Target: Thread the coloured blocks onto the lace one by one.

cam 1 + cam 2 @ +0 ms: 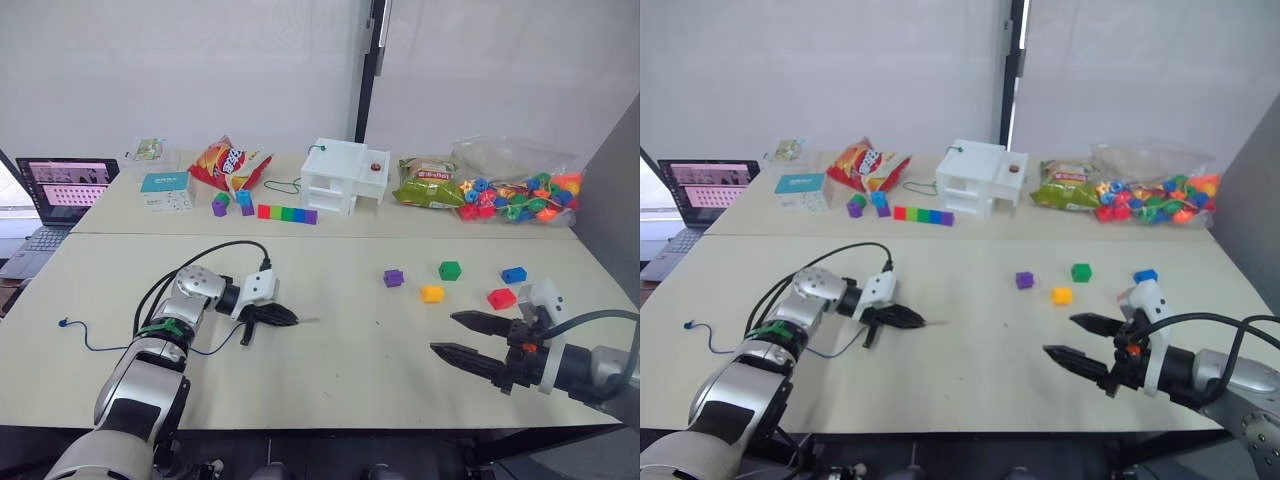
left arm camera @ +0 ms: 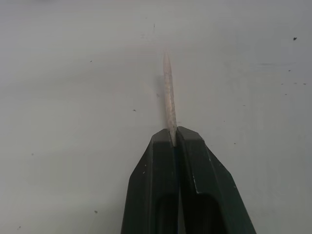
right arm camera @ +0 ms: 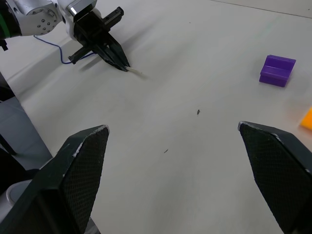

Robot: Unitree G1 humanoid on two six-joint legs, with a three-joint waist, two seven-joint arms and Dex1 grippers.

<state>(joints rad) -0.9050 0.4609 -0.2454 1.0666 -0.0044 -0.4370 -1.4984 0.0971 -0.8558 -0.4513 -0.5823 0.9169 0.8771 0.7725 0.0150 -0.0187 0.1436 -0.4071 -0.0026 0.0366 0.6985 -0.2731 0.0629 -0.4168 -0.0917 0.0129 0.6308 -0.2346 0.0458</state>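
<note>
Now I have the lace tip pinched and no block threaded yet

From the head view, my left gripper is clamped on the lace, which trails back to a knot near the table edge; the purple block, yellow-orange block, green block, red block and blue block lie loose well apart from it, near my right gripper, whose fingers stand wide apart and empty. Left wrist view: the pale tip juts a long way past the closed jaws, so I judge it could slip or bend when a block is pushed on. Right wrist view: open fingers hang above bare table, so a misaimed grab may knock the purple block away
</note>
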